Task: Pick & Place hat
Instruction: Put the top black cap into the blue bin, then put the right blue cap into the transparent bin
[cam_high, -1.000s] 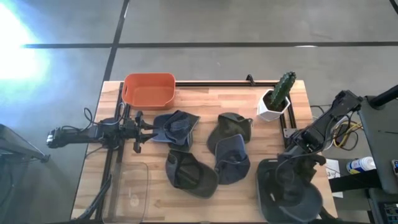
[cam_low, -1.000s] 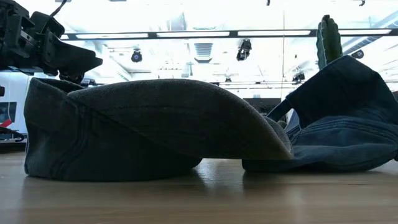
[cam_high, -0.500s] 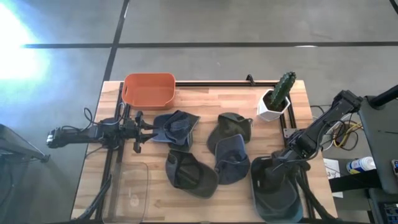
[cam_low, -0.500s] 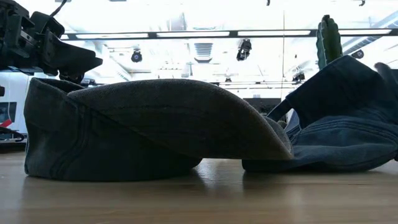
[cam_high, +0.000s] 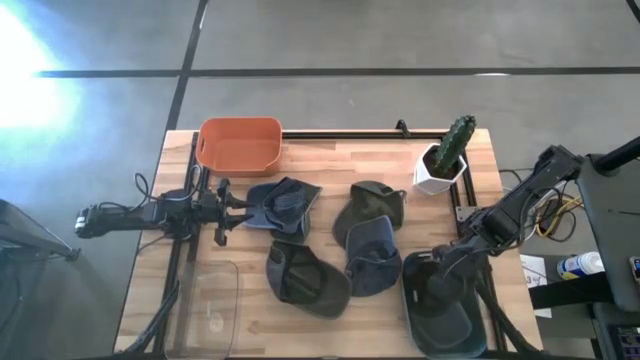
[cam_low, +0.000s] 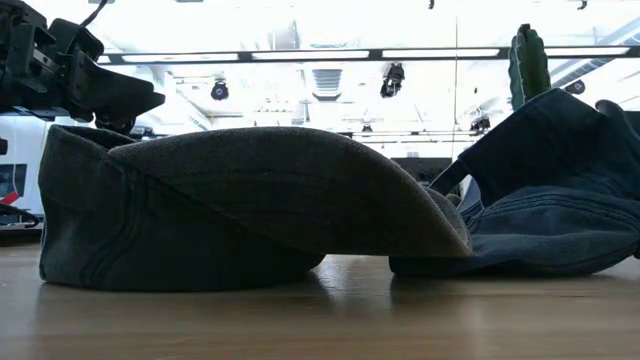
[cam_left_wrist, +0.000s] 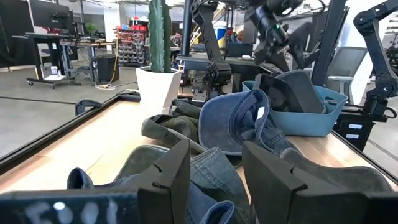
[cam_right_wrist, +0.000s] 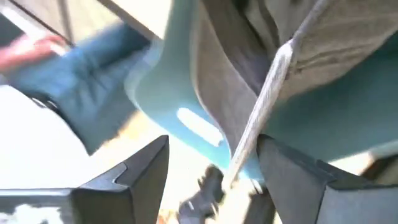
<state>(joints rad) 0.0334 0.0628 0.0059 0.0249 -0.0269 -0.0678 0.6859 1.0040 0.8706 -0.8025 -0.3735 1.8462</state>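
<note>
Since a second ago my right gripper (cam_high: 440, 272) has drawn in from the worktop's (cam_high: 330, 170) corner and its fingers have spread, releasing the grey hat (cam_high: 440, 300) into the blue bin (cam_high: 412, 318) hard against the right edge. From above, my left gripper (cam_high: 232, 210) waits by the blue hat (cam_high: 285, 202), fingers apart and empty, a clear plastic bin below it. Low down, a dark hat (cam_low: 240, 205) fills the view. My right wrist sees the bin's rim (cam_right_wrist: 186, 118) between parted fingers (cam_right_wrist: 140, 168).
</note>
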